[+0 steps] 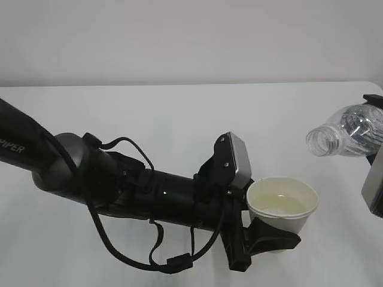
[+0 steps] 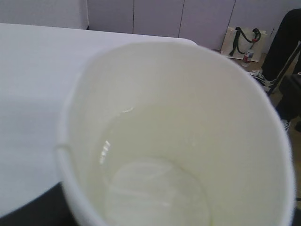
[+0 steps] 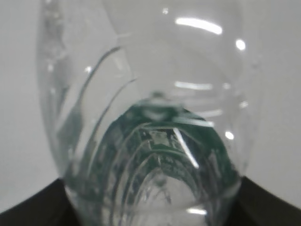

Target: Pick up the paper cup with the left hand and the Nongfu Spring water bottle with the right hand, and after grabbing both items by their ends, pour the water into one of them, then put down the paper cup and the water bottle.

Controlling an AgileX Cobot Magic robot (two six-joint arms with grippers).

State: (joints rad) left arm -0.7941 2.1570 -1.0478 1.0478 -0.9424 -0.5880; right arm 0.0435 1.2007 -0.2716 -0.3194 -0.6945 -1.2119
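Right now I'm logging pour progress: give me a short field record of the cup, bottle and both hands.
cup: paper cup, upright, held off the table by the left hand
cup contents: pale water pooled at the bottom
bottle: Nongfu Spring water bottle, tipped sideways, open neck towards the cup, uncapped
bottle holder: right hand, mostly out of frame
stream: none visible

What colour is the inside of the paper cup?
Pale cream-yellow inside the paper cup, clearest in the left wrist view.
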